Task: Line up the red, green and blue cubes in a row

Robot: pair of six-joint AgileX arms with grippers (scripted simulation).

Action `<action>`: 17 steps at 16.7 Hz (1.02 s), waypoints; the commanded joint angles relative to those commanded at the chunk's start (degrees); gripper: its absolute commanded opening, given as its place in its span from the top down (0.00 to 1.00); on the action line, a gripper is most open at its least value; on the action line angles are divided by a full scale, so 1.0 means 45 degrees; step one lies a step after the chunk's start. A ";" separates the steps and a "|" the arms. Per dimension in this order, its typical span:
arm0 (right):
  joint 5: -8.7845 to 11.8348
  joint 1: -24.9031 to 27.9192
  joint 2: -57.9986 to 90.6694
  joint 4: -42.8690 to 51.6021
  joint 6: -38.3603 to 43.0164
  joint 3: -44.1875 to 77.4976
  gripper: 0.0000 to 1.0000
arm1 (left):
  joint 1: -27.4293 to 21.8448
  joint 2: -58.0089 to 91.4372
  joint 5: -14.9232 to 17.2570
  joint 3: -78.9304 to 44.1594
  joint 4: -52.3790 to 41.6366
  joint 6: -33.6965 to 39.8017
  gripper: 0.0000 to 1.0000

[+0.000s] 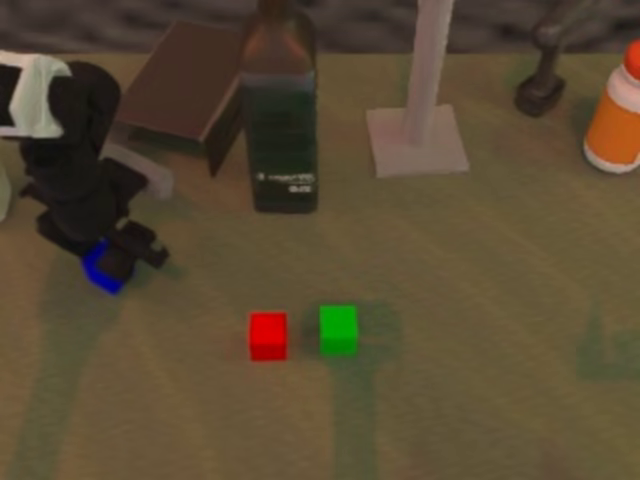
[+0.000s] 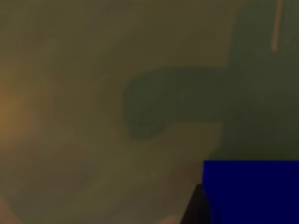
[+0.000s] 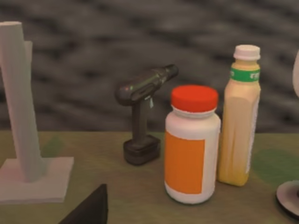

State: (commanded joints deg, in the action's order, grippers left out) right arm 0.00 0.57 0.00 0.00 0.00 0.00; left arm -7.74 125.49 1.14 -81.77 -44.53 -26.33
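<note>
The blue cube [image 1: 100,270] is being gripped by the left gripper [image 1: 112,262] at the top view's middle left, well apart from the red cube [image 1: 268,335] and green cube [image 1: 338,329] sitting just beside each other at lower centre. A loose hold could be letting it slip or twist, spoiling the row. Only a corner of it is being shown from above; the left wrist view is giving its face. The right gripper is not being shown from above.

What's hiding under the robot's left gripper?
The blue cube sits under the left gripper, near the table's left side. Only one blue edge peeks out in the top view; the rest is covered by the gripper. The red cube and green cube sit uncovered.
</note>
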 joint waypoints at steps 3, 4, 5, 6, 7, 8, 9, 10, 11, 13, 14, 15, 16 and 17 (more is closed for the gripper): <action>0.0000 0.0000 0.0000 0.0000 0.0000 0.0000 0.00 | 0.0066 -0.0458 0.0006 -0.0592 -0.1214 -0.0017 1.00; 0.0000 0.0000 0.0000 0.0000 0.0000 0.0000 0.00 | 0.0131 -0.0678 -0.0002 -0.0839 -0.1700 0.0016 1.00; 0.0000 0.0000 0.0000 0.0000 0.0000 0.0000 0.00 | 0.0193 -0.0903 -0.0011 -0.1078 -0.2136 0.0049 1.00; 0.0000 0.0000 0.0000 0.0000 0.0000 0.0000 0.00 | 0.0235 -0.1105 -0.0020 -0.1279 -0.2477 0.0067 1.00; 0.0000 0.0000 0.0000 0.0000 0.0000 0.0000 0.00 | 0.0257 -0.1255 -0.0025 -0.1422 -0.2697 0.0073 1.00; 0.0000 0.0000 0.0000 0.0000 0.0000 0.0000 0.00 | 0.0263 -0.1323 -0.0027 -0.1483 -0.2782 0.0072 1.00; 0.0000 0.0000 0.0000 0.0000 0.0000 0.0000 0.00 | 0.0263 -0.1323 -0.0027 -0.1483 -0.2782 0.0072 1.00; 0.0000 0.0000 0.0000 0.0000 0.0000 0.0000 0.00 | 0.0263 -0.1323 -0.0027 -0.1483 -0.2782 0.0072 1.00; 0.0000 0.0000 0.0000 0.0000 0.0000 0.0000 0.00 | 0.0202 -0.1277 -0.0032 -0.1457 -0.2750 0.0051 1.00; 0.0000 0.0000 0.0000 0.0000 0.0000 0.0000 0.00 | 0.0088 -0.1206 -0.0036 -0.1607 -0.2808 0.0213 1.00; 0.0000 0.0000 0.0000 0.0000 0.0000 0.0000 0.00 | -0.0103 -0.1077 -0.0042 -0.1856 -0.2912 0.0486 1.00; 0.0000 0.0000 0.0000 0.0000 0.0000 0.0000 0.00 | -0.0379 -0.0879 -0.0052 -0.2210 -0.3071 0.0888 1.00; 0.0000 0.0000 0.0000 0.0000 0.0000 0.0000 0.00 | -0.0739 -0.0611 -0.0066 -0.2660 -0.3287 0.1434 1.00; 0.0000 0.0000 0.0000 0.0000 0.0000 0.0000 0.00 | -0.1171 -0.0290 -0.0083 -0.3183 -0.3550 0.2115 1.00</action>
State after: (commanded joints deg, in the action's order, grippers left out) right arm 0.00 0.57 0.00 0.00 0.00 0.00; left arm -13.01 124.19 0.77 -96.09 -60.51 -16.81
